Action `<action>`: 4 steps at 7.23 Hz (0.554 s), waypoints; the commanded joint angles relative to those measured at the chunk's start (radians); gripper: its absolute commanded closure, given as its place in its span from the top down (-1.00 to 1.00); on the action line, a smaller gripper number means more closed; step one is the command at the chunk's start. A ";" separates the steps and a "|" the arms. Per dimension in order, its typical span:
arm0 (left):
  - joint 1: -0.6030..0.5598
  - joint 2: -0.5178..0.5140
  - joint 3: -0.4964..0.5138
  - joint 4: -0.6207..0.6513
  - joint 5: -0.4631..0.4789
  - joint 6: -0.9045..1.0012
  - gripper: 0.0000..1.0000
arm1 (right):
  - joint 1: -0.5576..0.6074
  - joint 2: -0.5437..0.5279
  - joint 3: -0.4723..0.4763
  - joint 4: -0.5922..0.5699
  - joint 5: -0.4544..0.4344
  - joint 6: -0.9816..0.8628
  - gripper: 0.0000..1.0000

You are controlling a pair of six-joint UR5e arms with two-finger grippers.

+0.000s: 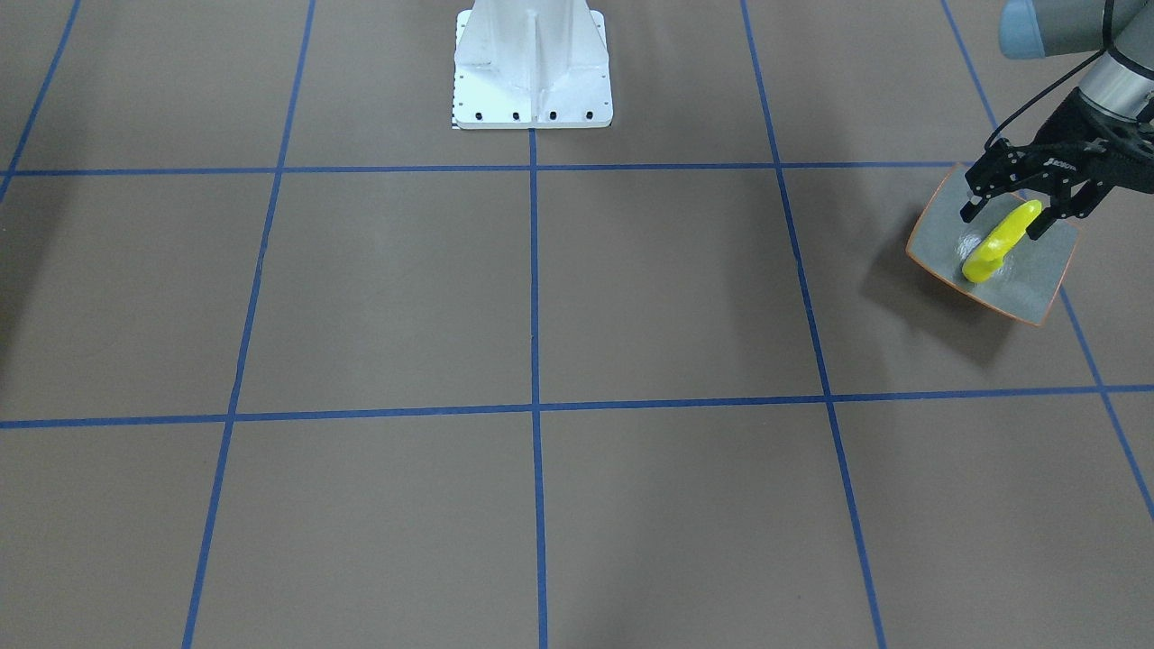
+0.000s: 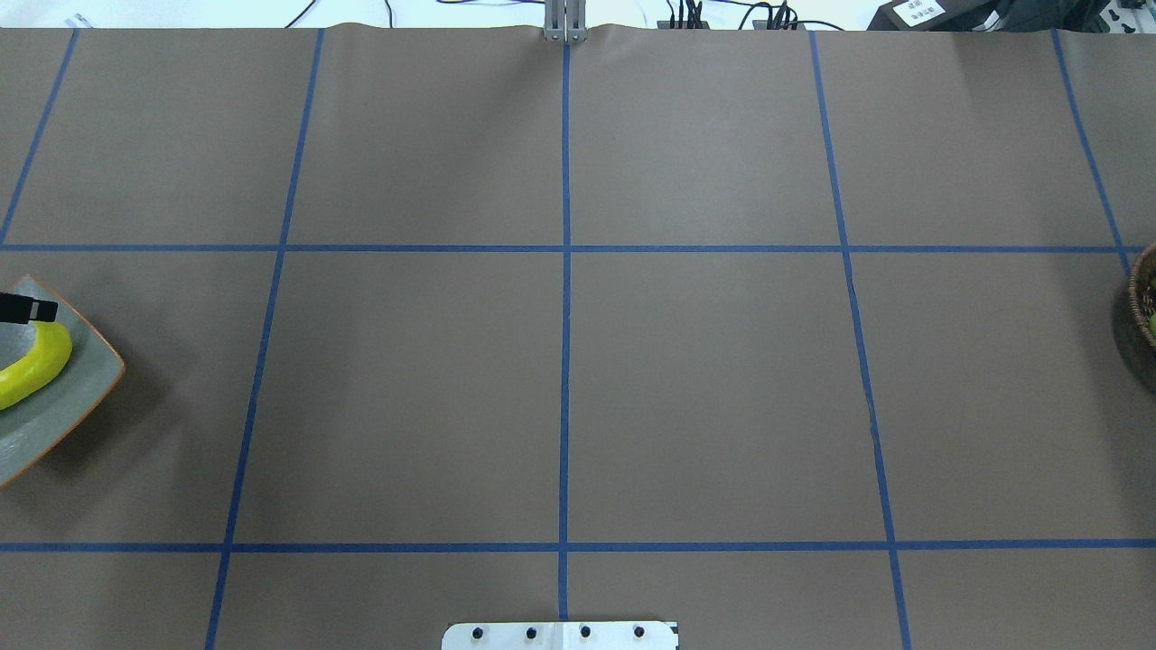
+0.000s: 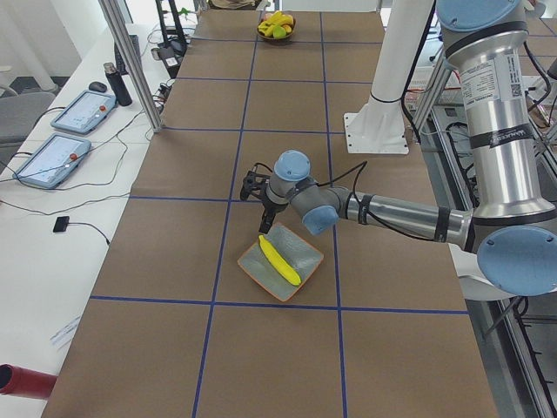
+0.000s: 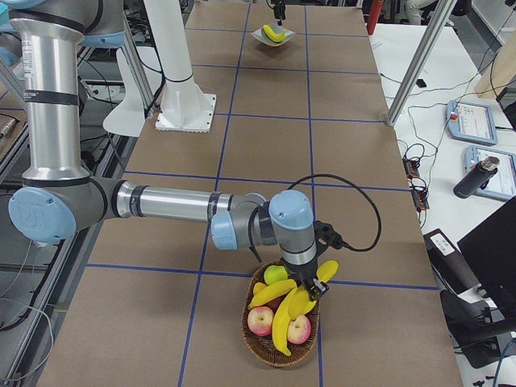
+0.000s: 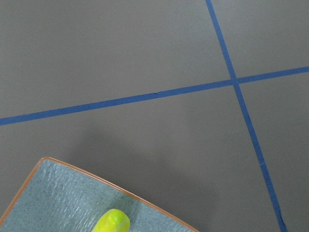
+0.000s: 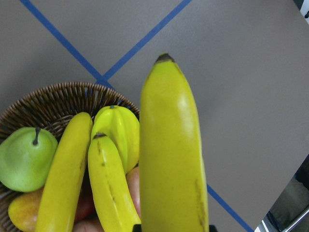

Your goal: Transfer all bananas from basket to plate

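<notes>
- Fingertips of my right claw (image 4: 314, 284) cropped; it clamps lifted banana (image 6: 171, 145), dark tip pointing away past basket (image 6: 48, 101).
- Left claw (image 1: 1002, 223) spread wide above plated banana (image 1: 992, 251).

You've got the first banana (image 1: 999, 243) lying flat on the grey, orange-rimmed plate (image 1: 1037, 275), one end below the left gripper's (image 1: 1002, 221) spread fingers. The second banana (image 6: 171, 159) sits pinched in the right gripper (image 4: 316, 292), just above the wicker basket (image 4: 260, 343). Two more bananas (image 6: 65, 179) lie in the basket below it.
</notes>
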 commanded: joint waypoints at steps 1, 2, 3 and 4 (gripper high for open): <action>0.002 -0.047 -0.002 -0.001 0.002 -0.010 1.00 | -0.022 0.069 0.039 -0.026 0.103 0.227 -1.00; 0.003 -0.098 0.000 0.004 0.001 -0.052 1.00 | -0.066 0.083 0.079 -0.024 0.131 0.326 -1.00; 0.006 -0.183 0.000 -0.004 -0.001 -0.145 1.00 | -0.129 0.093 0.132 -0.023 0.138 0.472 -1.00; 0.008 -0.267 -0.002 -0.003 -0.010 -0.222 1.00 | -0.195 0.097 0.189 -0.021 0.136 0.598 -1.00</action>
